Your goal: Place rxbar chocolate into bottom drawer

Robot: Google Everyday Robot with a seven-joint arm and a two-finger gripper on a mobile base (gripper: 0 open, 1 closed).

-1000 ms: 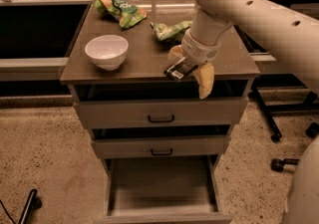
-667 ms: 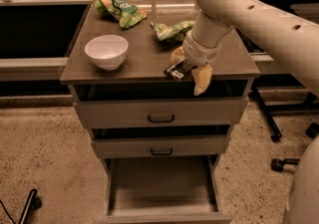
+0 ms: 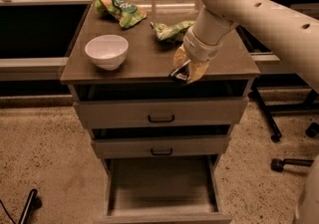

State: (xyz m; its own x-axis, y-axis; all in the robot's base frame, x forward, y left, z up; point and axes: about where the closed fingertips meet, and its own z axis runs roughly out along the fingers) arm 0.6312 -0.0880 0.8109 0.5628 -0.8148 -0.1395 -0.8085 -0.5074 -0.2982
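Sitting on the left of the cabinet (image 3: 149, 63) top is a white bowl (image 3: 106, 51), with a green snack bag (image 3: 119, 11) at the cabinet's back edge and a second green bag (image 3: 172, 30) just behind the gripper (image 3: 185, 72), which is closing on the rxbar chocolate (image 3: 178, 73) above the cabinet's front edge, right of centre. Two shallower drawers (image 3: 161, 113) lie between it and the cabinet's pulled-out bottom drawer (image 3: 162, 188). Against a second ago, the gripper is slightly further left, no longer hanging past the cabinet top; bowl and bags are unmoved.
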